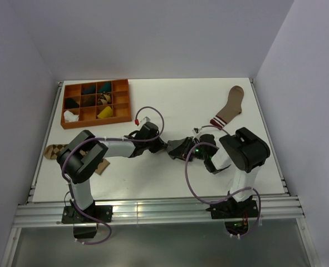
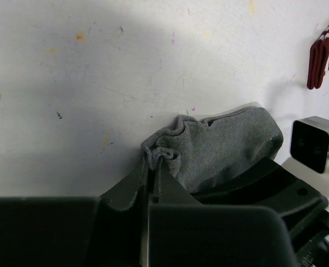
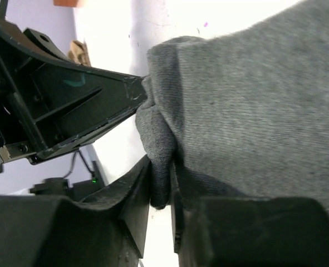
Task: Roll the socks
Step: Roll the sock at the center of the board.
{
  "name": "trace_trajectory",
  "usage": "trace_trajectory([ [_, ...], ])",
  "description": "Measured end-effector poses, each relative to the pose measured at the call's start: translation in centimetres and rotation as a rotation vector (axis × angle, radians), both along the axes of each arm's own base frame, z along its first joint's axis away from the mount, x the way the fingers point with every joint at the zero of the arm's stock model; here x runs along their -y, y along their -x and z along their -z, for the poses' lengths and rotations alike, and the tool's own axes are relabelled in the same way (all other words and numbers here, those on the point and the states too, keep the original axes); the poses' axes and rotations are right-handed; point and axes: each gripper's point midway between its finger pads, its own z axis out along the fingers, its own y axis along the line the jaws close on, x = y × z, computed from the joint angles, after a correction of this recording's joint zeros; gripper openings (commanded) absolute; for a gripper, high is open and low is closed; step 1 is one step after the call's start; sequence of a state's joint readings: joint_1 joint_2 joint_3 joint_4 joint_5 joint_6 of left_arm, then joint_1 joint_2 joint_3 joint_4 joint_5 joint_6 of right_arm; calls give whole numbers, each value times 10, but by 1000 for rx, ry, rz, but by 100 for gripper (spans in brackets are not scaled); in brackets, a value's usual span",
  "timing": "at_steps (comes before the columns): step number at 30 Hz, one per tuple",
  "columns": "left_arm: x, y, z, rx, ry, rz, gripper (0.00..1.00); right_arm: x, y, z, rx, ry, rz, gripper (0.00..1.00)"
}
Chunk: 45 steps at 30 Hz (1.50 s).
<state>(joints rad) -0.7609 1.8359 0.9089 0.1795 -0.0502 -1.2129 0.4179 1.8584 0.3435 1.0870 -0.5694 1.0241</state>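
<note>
Grey sock (image 2: 220, 144) bunched on the white surface (image 2: 97, 83), right of and nearer than the orange tray (image 1: 96, 102). I see the left gripper (image 2: 156, 164) with jaws pinching the sock's crumpled edge. The right gripper (image 3: 161, 172) has its jaws nipping another fold.

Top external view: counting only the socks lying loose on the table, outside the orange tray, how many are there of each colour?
grey sock: 1
brown sock, striped cuff: 1
tan patterned sock: 1
Total: 3
</note>
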Motion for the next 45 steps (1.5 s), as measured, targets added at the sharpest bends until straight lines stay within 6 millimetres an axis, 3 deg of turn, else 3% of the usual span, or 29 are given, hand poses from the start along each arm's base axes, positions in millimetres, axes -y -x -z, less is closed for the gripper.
trace_trajectory([
  [7,4,-2,0,3,-28,18,0,9,-1,-21,75,118,-29,45],
  [14,-6,-2,-1,12,-101,8,0,29,-28,-79,297,314,11,47],
  [16,-13,-2,-2,19,-136,1,0,37,-35,-84,323,373,37,47],
  [19,-23,-1,-3,27,-178,-8,0,52,-40,-70,283,475,75,47],
  [24,-36,4,-3,34,-217,-15,0,76,-36,-25,146,628,113,46],
  [27,-39,6,-3,42,-229,-9,0,80,-37,-3,83,678,106,46],
  [38,-52,15,-6,92,-290,69,0,52,-113,-5,162,733,54,45],
  [45,-52,16,0,92,-311,99,0,48,-116,-5,196,744,5,45],
])
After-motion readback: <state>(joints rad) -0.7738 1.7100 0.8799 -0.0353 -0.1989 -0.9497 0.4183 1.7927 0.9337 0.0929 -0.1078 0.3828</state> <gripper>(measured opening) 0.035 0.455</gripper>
